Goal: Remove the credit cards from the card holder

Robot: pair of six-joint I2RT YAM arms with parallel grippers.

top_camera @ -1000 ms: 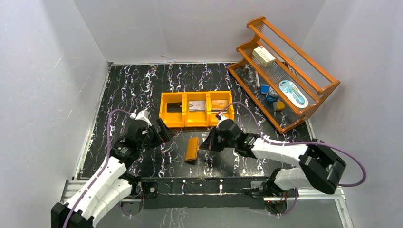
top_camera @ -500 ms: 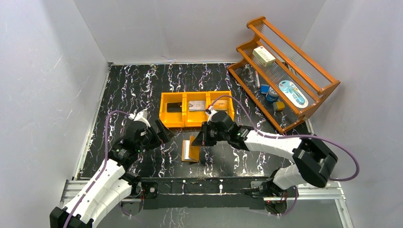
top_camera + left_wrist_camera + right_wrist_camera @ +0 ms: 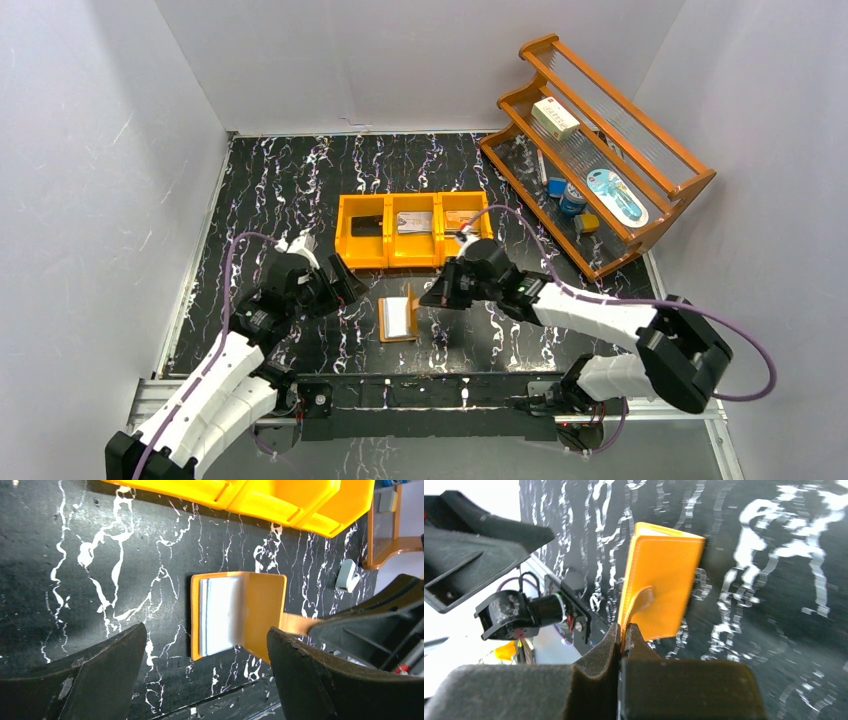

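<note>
Reading no legible text anywhere, only making out blurred dark green lettering on the white box (image 3: 555, 118) sitting on the wooden rack (image 3: 630, 107).

**Strap tab pinched, leaf up**

My right jaws are pressed tight together on the strap tab (image 3: 640, 602). The card holder (image 3: 666, 575) has its orange leaf tilted up off the black marbled counter (image 3: 784, 630), outer face toward me.
</note>
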